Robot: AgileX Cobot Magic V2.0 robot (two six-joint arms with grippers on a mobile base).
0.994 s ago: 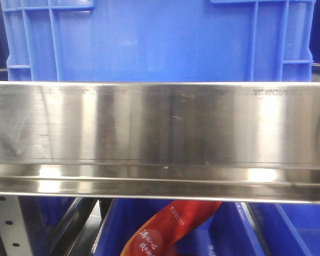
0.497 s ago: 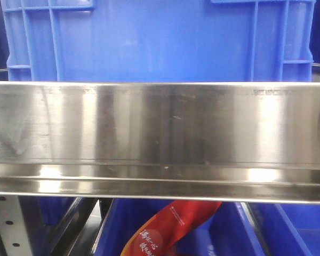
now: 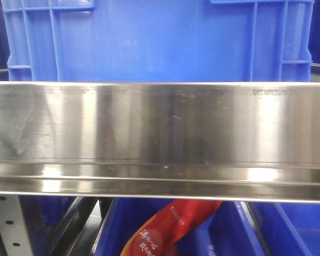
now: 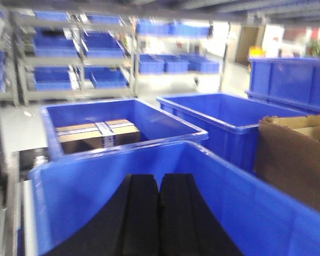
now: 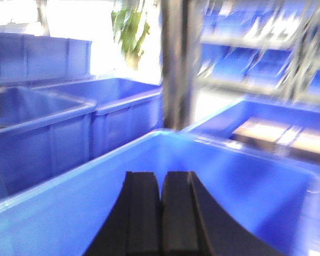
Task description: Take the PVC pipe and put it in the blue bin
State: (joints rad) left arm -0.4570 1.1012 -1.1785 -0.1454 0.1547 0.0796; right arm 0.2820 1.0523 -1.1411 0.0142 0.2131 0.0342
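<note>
Blue bin (image 4: 149, 176) under left pincer (image 4: 159, 184), right pincer (image 5: 161, 186); both closed, empty.

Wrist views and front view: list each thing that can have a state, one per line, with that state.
left gripper: shut, holding nothing visible
right gripper: shut, holding nothing visible
blue bin: open-topped, contents not visible
second bin: open, holds a taped cardboard box
brown carton: flaps open
red packet: lying in a lower bin, partly hidden by the steel shelf
PVC pipe: not in view
</note>
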